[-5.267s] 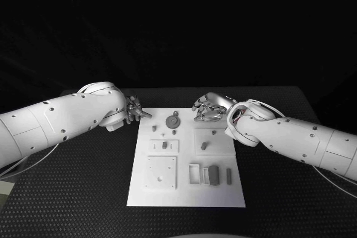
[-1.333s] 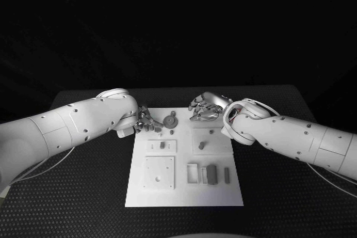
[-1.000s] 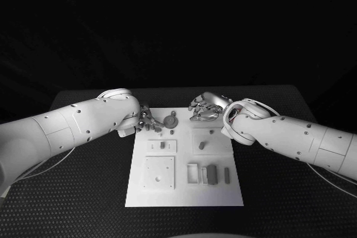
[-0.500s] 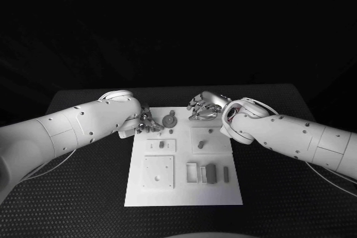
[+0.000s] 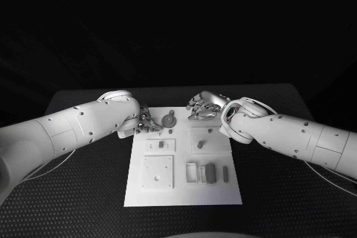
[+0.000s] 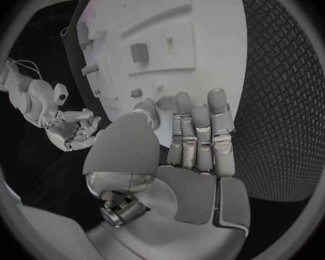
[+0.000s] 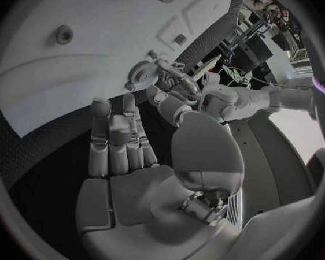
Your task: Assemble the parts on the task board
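Observation:
The white task board point(image 5: 182, 194) lies mid-table, carrying a grey gear point(image 5: 171, 119) near its far edge and small pegs point(image 5: 200, 144) in raised plates. My left hand point(image 5: 147, 123) rests at the board's far left corner beside the gear. Its fingers point(image 6: 195, 127) are straight and together, with their tips on the board point(image 6: 206, 17) by a small peg point(image 6: 137, 92). A small grey peg is between its thumb and index finger. My right hand point(image 5: 202, 109) hovers at the board's far edge, right of the gear point(image 7: 142, 72). Its fingers point(image 7: 115, 138) hold nothing.
Near the board's front stand a white slotted holder point(image 5: 193, 173) and two upright grey bars point(image 5: 212, 172). A flat square plate point(image 5: 159, 171) sits at the front left. Black textured table point(image 5: 82, 186) surrounds the board.
Over several seconds my left hand came in from beside the board onto its far left corner, next to the gear. In the last second it barely shifts. The right hand stays put.

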Robot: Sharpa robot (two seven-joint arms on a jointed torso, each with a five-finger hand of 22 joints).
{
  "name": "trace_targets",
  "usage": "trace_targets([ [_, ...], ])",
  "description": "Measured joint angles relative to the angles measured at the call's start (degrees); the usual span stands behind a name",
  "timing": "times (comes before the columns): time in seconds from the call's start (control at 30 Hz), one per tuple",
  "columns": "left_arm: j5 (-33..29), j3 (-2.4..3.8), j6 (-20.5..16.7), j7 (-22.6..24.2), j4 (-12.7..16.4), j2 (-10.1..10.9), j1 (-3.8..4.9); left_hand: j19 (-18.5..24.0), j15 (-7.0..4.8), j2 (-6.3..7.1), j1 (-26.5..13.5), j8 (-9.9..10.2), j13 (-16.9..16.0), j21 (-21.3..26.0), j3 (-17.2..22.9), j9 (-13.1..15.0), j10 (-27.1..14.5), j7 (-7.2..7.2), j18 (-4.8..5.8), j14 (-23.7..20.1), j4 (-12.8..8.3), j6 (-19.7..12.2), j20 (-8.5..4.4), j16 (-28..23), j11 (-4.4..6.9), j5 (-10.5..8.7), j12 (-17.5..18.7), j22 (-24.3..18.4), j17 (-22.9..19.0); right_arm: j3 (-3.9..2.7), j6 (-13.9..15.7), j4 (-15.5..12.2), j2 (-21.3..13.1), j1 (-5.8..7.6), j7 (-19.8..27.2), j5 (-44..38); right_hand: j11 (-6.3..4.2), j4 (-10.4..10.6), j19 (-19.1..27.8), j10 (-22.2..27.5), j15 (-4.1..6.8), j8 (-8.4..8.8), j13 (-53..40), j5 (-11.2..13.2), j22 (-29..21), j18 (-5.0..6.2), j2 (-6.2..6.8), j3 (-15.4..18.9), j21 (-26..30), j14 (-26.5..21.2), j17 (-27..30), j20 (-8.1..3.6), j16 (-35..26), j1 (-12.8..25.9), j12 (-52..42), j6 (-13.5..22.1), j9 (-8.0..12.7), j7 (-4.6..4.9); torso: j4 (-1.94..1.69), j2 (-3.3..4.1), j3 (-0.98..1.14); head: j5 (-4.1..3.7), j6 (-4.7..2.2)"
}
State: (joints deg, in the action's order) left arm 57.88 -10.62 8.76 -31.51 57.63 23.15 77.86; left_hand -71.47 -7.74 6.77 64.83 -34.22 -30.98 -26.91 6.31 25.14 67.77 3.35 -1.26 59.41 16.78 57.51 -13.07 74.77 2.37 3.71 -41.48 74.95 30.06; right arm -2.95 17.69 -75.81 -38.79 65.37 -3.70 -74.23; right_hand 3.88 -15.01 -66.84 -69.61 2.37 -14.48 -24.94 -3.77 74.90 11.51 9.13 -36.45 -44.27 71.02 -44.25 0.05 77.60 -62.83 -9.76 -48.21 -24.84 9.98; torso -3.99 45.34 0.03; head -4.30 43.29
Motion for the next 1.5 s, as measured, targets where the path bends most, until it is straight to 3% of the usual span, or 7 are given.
trace_targets([
  [0.27, 0.0, 0.02, 0.0, 0.2, 0.2, 0.4, -0.03, -0.6, -0.45, -0.38, 0.4, -0.7, 0.0, -0.5, -0.5, -0.3, 0.8, -0.32, 0.0, 0.6, 0.0, 0.3, -0.44, 0.7, 0.42, 0.0, -0.5, 0.0, 0.0, 0.0, 0.0, 0.0, 0.0, 0.0, 0.0, 0.0, 0.0, 0.0, -0.1, 0.0, -0.01, 0.0, 0.0, 0.0, 0.0, 0.01, 0.0, 0.0, 0.0, 0.0, 0.0, -0.14, 0.0, 0.0, 0.0, 0.0, 0.1, -0.02, 0.01, -0.01, 0.0, -0.04, -0.11],
  [0.67, -0.4, 0.57, 0.0, 0.2, 1.4, 1.9, 0.01, -0.9, -0.65, -0.01, -0.4, -1.2, 0.0, -0.9, -0.9, -0.5, 1.2, -0.4, 0.02, 1.0, 0.1, 0.8, -0.73, 1.0, 0.48, -0.22, -0.9, 0.0, 0.1, 0.0, 0.0, 0.1, 0.0, 0.0, 0.0, 0.0, -0.01, 0.0, -0.2, 0.0, -0.1, 0.0, 0.0, 0.0, 0.0, 0.01, 0.0, 0.0, 0.0, 0.1, 0.0, -0.14, 0.0, 0.0, 0.0, 0.0, 0.0, -0.06, -0.05, -0.06, 0.0, -0.15, -0.16],
  [1.17, -1.1, 0.83, -0.1, 0.2, 1.3, 1.5, 0.02, -1.2, -0.84, 0.0, -0.5, -1.7, 0.0, -1.1, -0.9, -0.5, 1.6, -0.71, 0.05, 1.2, 0.1, 1.1, -0.94, 1.3, 0.81, -0.21, -1.0, 0.0, 0.1, 0.0, 0.0, 0.2, 0.1, 0.0, 0.0, 0.0, 0.11, 0.0, -0.2, -0.1, -0.13, 0.0, 0.0, 0.0, 0.0, 0.01, 0.0, 0.0, 0.0, 0.1, 0.0, -0.05, 0.0, 0.0, 0.0, 0.0, 0.0, 0.01, -0.03, -0.03, -0.04, -0.1, -0.21],
  [1.5, -2.2, 0.84, -0.5, 0.2, 0.1, 0.2, 0.01, -1.2, -0.84, 0.0, -0.5, -1.7, 0.0, -1.3, -0.9, -0.6, 1.6, -0.72, 0.05, 1.2, 0.1, 1.1, -0.85, 1.3, 0.81, -0.21, -1.2, 0.0, 0.1, 0.0, 0.0, 0.2, 0.1, 0.0, 0.0, 0.0, 0.11, 0.0, -0.2, -0.1, 0.01, -0.21, 0.0, 0.0, 0.0, 0.02, 0.0, 0.0, 0.0, 0.0, 0.0, -0.04, 0.0, 0.0, 0.0, -0.1, 0.0, 0.11, -0.02, 0.0, -0.02, -0.16, -0.24],
])
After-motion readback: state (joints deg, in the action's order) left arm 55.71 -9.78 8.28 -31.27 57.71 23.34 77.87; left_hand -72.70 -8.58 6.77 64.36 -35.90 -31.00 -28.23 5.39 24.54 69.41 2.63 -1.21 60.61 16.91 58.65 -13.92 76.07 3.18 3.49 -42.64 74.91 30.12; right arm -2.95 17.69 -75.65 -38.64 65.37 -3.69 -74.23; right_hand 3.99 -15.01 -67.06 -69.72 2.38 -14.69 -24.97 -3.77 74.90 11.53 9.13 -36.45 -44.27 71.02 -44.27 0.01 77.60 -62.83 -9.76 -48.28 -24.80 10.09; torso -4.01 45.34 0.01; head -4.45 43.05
